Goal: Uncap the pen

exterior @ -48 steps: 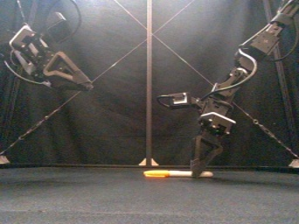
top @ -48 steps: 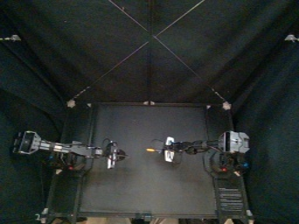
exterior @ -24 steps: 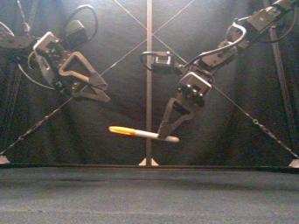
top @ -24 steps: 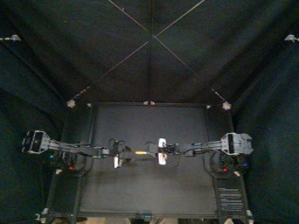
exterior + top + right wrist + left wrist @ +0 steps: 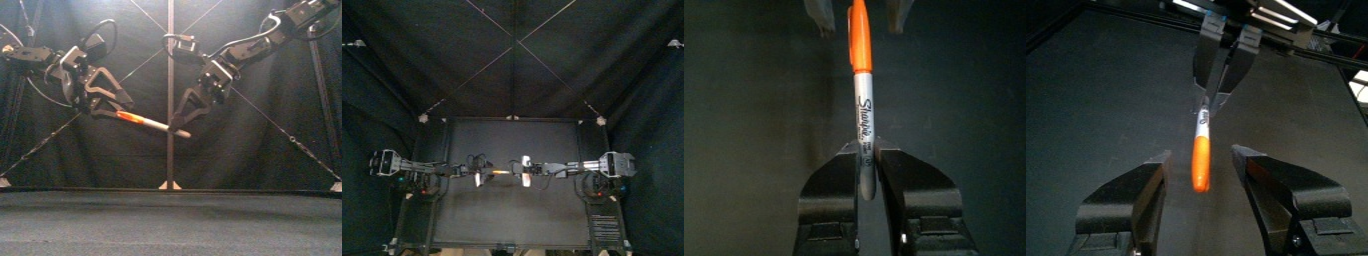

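The pen (image 5: 150, 123) hangs in the air above the table, tilted, with its orange cap (image 5: 130, 117) higher and toward the left. My right gripper (image 5: 185, 128) is shut on the grey-white barrel end (image 5: 862, 112). In the right wrist view the jaws pinch the barrel just below the printed label. My left gripper (image 5: 1200, 160) is open, with the orange cap (image 5: 1200, 166) lying between its two jaws and a gap on each side. From above, the pen (image 5: 502, 174) spans between the left gripper (image 5: 481, 175) and the right gripper (image 5: 525, 172).
Nothing else lies on the black table (image 5: 509, 215). Black curtains close off the back and both sides. Both arms meet at mid-table, well above the surface.
The right gripper has raised the pen off the table and tilted its cap end upward. The left gripper has moved in, and its open jaws now straddle the cap.
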### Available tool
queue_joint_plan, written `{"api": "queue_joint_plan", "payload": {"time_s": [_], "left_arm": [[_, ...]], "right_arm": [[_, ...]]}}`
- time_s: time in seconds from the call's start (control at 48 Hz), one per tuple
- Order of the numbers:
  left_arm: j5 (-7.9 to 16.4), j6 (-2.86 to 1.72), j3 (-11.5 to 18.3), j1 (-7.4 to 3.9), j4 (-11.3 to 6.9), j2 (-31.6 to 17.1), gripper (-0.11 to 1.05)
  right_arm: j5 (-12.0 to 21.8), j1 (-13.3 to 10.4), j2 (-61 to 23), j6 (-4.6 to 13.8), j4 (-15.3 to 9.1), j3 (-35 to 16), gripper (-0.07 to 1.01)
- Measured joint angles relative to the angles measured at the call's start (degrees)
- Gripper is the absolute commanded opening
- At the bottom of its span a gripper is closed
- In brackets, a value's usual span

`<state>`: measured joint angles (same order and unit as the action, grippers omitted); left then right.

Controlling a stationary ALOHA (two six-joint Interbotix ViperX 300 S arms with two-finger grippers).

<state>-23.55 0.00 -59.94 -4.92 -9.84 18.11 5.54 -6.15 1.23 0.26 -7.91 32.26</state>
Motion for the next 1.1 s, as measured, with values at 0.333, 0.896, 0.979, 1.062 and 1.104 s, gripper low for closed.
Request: {"api": "queue_joint_plan", "payload": {"time_s": [0.333, 0.896, 0.979, 1.062, 1.104], "left_arm": [[-0.1, -0.09, 0.3, -0.62, -1.41, 0.1, 0.75], [-0.4, 0.0, 0.4, -0.44, -1.67, 1.0, 0.32], [-0.7, 0.0, -0.4, -0.35, -1.67, 1.8, 0.32], [-0.9, 0.0, -0.6, -0.35, -1.67, 2.7, 0.32], [-0.9, 0.0, -1.0, -0.35, -1.58, 3.3, 0.32]], "right_arm": [[-1.2, 0.0, 0.4, 0.0, -0.4, 0.0, 0.45], [-1.6, -0.4, 3.2, -0.26, -0.6, 1.8, 0.45], [-1.9, -0.6, 4.4, -0.26, -0.6, 3.1, 0.45], [-2.1, -0.8, 6.0, -0.26, -0.4, 4.0, 0.45], [-2.1, -0.9, 6.9, -0.18, -0.4, 4.7, 0.45]]}}
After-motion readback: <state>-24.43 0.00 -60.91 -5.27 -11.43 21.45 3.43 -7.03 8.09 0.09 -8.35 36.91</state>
